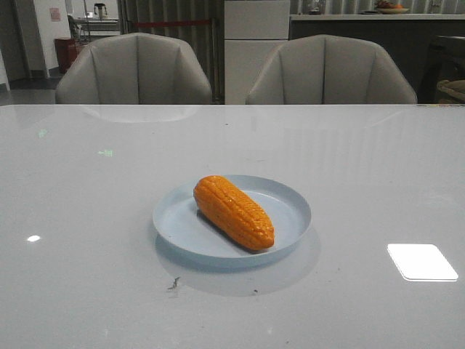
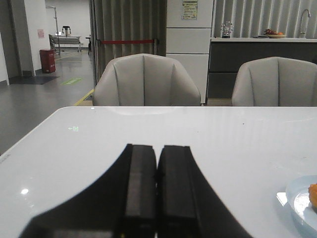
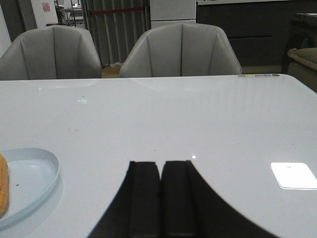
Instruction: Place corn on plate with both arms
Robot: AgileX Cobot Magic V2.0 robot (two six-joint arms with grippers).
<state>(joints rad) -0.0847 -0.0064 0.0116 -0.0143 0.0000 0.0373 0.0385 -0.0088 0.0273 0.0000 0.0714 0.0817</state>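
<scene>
The orange corn lies slantwise on the pale blue plate in the middle of the white table, in the front view. No gripper shows in the front view. My left gripper is shut and empty, well above the table to the left of the plate, whose rim and a sliver of corn show at the frame's edge. My right gripper is shut and empty, to the right of the plate; the corn peeks in at the edge.
Two grey chairs stand behind the table's far edge. A bright window reflection lies on the table at the front right. A counter and cabinets stand in the background.
</scene>
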